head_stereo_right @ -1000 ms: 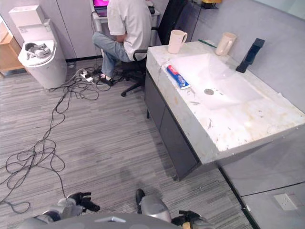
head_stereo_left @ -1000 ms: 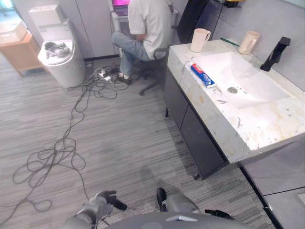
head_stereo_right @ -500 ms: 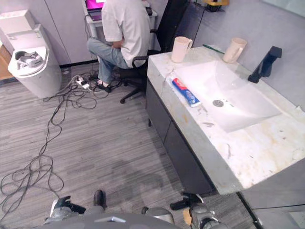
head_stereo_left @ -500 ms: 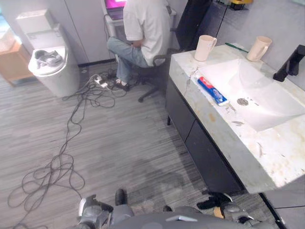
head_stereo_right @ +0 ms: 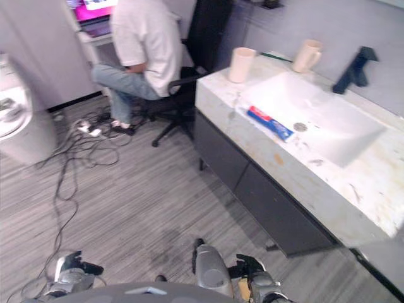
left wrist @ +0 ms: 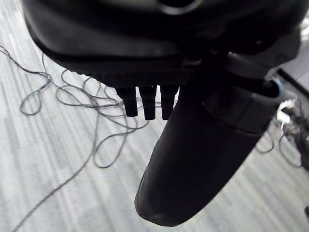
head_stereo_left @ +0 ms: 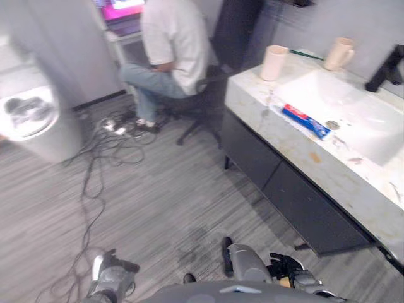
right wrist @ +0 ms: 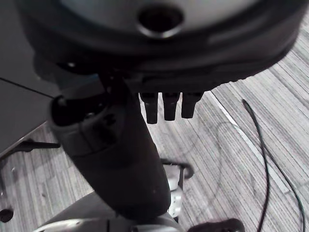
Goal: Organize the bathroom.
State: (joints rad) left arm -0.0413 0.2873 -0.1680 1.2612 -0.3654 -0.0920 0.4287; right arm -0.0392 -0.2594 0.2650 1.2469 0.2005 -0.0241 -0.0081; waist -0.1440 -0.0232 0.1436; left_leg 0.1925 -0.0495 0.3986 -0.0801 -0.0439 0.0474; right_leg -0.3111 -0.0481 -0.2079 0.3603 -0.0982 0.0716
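Note:
A white marble vanity [head_stereo_left: 356,183] with a sunken basin [head_stereo_left: 360,120] stands at the right. A blue and red toothpaste tube [head_stereo_left: 305,121] lies on the basin's near rim. Two cream mugs [head_stereo_left: 274,62] [head_stereo_left: 338,53] stand at the far end, a green toothbrush [head_stereo_left: 307,55] lies between them, and a black tap [head_stereo_left: 386,68] rises at the wall. My left hand [head_stereo_left: 110,278] hangs low over the floor, its fingers [left wrist: 147,101] relaxed and empty. My right hand [head_stereo_left: 287,268] hangs low near the vanity's dark front, its fingers [right wrist: 166,106] straight, holding nothing.
A person [head_stereo_left: 167,44] sits on an office chair [head_stereo_left: 199,107] at a desk just past the vanity's far end. A white toilet [head_stereo_left: 28,120] stands at the left. Black cables [head_stereo_left: 91,170] and a power strip [head_stereo_left: 110,124] trail across the grey plank floor.
The camera has swung, so the whole scene has shifted and the vanity now runs off the right edge. Both hands stay low and empty.

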